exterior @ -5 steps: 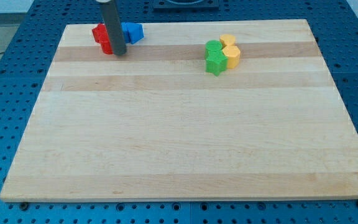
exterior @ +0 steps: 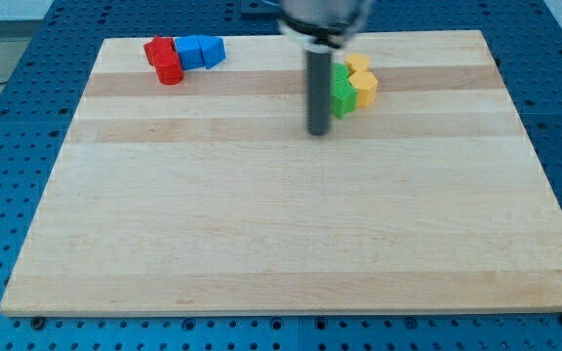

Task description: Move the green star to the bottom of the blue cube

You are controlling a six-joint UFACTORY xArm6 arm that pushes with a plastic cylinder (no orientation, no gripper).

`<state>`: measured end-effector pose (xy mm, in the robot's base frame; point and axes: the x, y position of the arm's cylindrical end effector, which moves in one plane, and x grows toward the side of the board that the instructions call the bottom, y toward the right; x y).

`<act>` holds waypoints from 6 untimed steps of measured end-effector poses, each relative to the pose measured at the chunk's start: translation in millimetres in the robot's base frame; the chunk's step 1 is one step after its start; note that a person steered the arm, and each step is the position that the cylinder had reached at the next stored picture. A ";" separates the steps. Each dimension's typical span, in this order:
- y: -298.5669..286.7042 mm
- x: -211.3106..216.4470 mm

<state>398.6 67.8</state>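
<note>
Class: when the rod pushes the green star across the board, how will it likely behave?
The green star looks small, rigid and low, so it should slide, not tip. Its points may turn it. It touches the yellow blocks, with my tip on its left.

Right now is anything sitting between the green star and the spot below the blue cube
Nothing visible. The board between the green star and below the blue cube is bare; my tip is at the star's left, near its lower edge.

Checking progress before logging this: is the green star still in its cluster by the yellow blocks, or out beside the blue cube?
In the cluster: green star touches yellow blocks; blue cube far left; my tip beside star.
</note>
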 end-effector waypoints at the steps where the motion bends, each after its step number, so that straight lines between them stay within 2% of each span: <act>1: 72.0 -1.9; 2: 82.5 -23.3; 3: 51.4 -47.2; 6: -51.1 -53.1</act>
<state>345.5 16.7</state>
